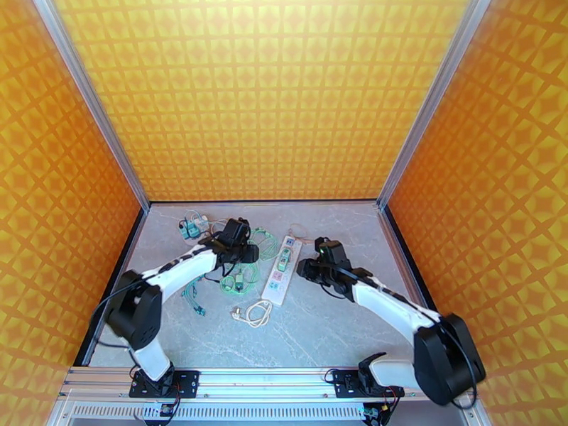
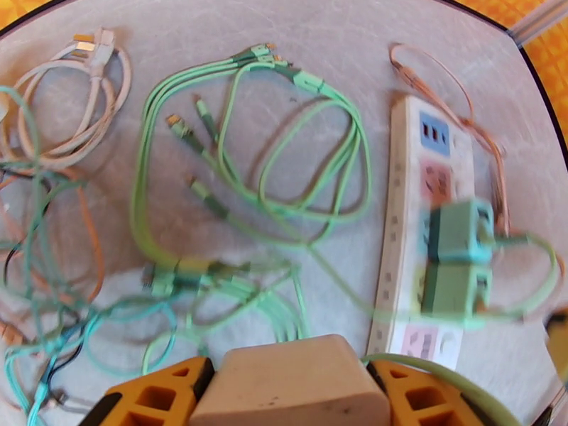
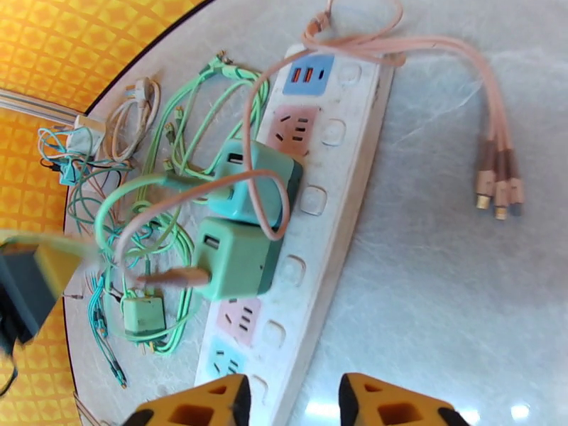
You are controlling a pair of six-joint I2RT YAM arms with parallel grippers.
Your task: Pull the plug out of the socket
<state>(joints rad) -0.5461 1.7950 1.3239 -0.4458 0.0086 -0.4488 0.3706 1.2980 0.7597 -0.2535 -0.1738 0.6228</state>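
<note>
**Hovering at the strip's near end, both plugs seated**

My right gripper (image 3: pixel 295 406) stands open at a middling width. Its orange fingers (image 3: pixel 195 406) are apart over the right edge of the white power strip (image 3: pixel 334 228), at the strip's near end. Whether they touch it I cannot tell. Just beyond them lie a blue socket and a pink one. Next along sits the green plug (image 3: pixel 241 260), pushed into its socket, with a pink cable (image 3: pixel 495 168) entering its side. Touching it on the far side is the teal plug (image 3: pixel 259 179), also seated, with a green cable (image 3: pixel 181 182) running from it. Past these come another pink socket and the blue USB panel (image 3: pixel 309 74) at the far end. There the pink cable loops round and ends in three connectors on the bare tabletop (image 3: pixel 461 292).

My left gripper (image 2: pixel 287 395) is closed on a beige block (image 2: pixel 291 367) that fills the gap between its fingers. It hangs left of the strip, over a tangle of green leads (image 2: pixel 140 207). A white cable (image 2: pixel 89 44) lies coiled further off.
</note>
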